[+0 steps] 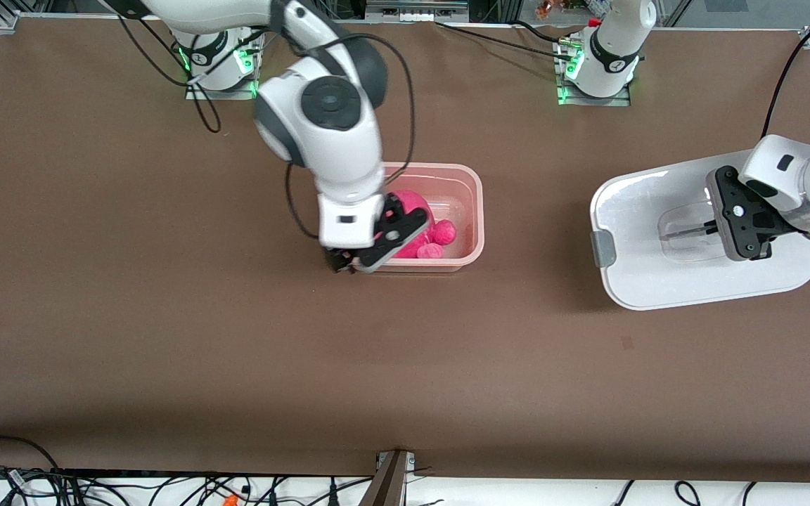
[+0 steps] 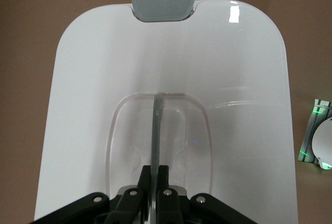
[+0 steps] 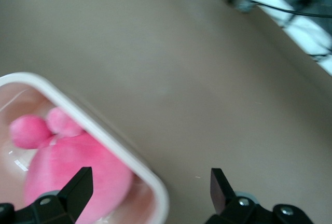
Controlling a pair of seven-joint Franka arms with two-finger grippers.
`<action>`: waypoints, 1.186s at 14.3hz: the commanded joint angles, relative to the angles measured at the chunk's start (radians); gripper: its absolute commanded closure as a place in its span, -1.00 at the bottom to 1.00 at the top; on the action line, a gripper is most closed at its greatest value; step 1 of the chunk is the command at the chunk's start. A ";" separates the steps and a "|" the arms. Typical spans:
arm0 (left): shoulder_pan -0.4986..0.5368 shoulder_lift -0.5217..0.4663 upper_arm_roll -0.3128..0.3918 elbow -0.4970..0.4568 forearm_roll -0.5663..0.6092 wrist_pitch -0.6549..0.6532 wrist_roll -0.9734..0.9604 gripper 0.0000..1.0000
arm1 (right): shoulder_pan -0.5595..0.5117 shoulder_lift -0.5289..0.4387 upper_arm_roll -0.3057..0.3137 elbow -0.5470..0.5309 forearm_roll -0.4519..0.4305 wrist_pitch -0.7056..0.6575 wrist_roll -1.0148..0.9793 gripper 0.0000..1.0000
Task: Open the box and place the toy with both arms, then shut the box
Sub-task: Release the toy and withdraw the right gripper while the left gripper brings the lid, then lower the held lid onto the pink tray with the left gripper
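The pale pink box (image 1: pixel 472 211) stands open mid-table with the hot-pink plush toy (image 1: pixel 419 221) lying inside it. My right gripper (image 1: pixel 370 256) is open and empty over the box's corner nearer the camera, at the right arm's end; its jaws straddle the rim (image 3: pixel 129 156), with the toy (image 3: pixel 72 172) below one finger. The white lid (image 1: pixel 658 239) is held off the table toward the left arm's end. My left gripper (image 1: pixel 718 228) is shut on the lid's clear handle (image 2: pixel 157 130). A grey clip (image 2: pixel 163 7) shows on the lid's edge.
The brown table (image 1: pixel 166 337) is bare around the box. The arm bases (image 1: pixel 591 67) stand along the table's edge farthest from the camera. Cables and a bracket (image 1: pixel 391 478) lie past the edge nearest the camera.
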 commanded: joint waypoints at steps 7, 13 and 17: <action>-0.182 0.079 -0.064 0.055 -0.140 0.122 0.023 1.00 | -0.124 -0.418 -0.267 -0.265 0.336 -0.184 0.114 -1.00; -0.451 0.121 -0.066 -0.070 -0.093 0.482 -0.292 1.00 | -0.124 -0.653 -0.435 -0.520 0.339 -0.274 0.128 -1.00; -0.564 0.121 -0.070 -0.216 -0.064 0.687 -0.505 1.00 | -0.126 -0.661 -0.521 -0.520 0.361 -0.322 0.127 -1.00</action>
